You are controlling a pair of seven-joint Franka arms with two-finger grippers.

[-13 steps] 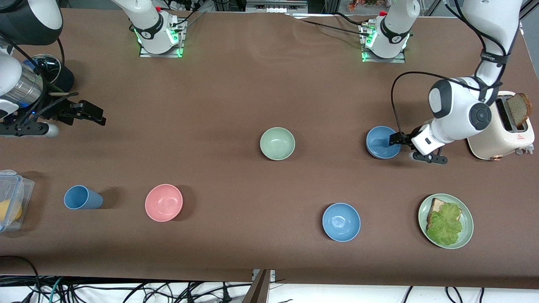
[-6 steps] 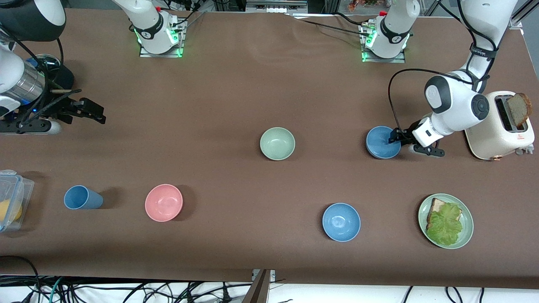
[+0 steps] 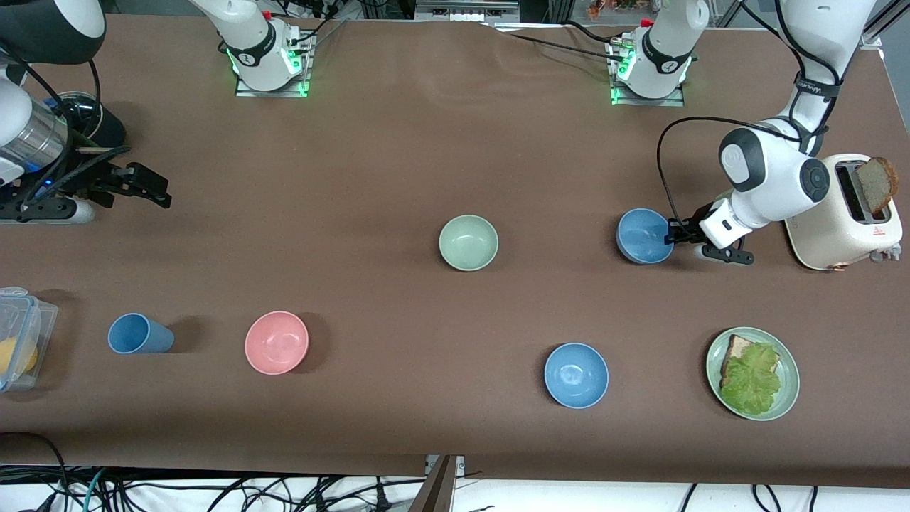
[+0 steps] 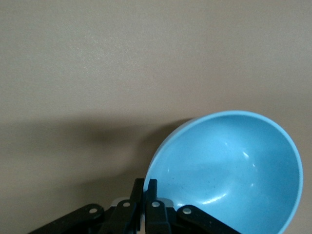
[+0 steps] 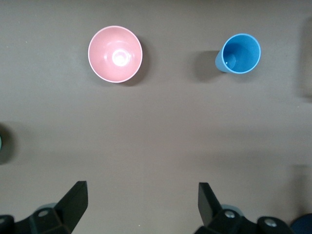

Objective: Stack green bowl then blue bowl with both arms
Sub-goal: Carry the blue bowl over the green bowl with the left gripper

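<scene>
Pinching the rim of the small dusty blue matte bowl (image 3: 643, 235), the left gripper (image 3: 670, 234) has its fingers clamped tight on it at the right of the frame, beside the cream toaster (image 3: 846, 213). The small pale green matte bowl (image 3: 468, 242) sits in the middle of the frame, toward the right arm's end from the held bowl. The right gripper (image 3: 146, 186) waits spread apart at the upper left.

We are seeing even overhead light casting soft shadows beside the pink bowl (image 3: 276, 342) and cup (image 3: 139, 334); glare is glinting inside the blue bowl (image 4: 229, 170), everything sharp.
</scene>
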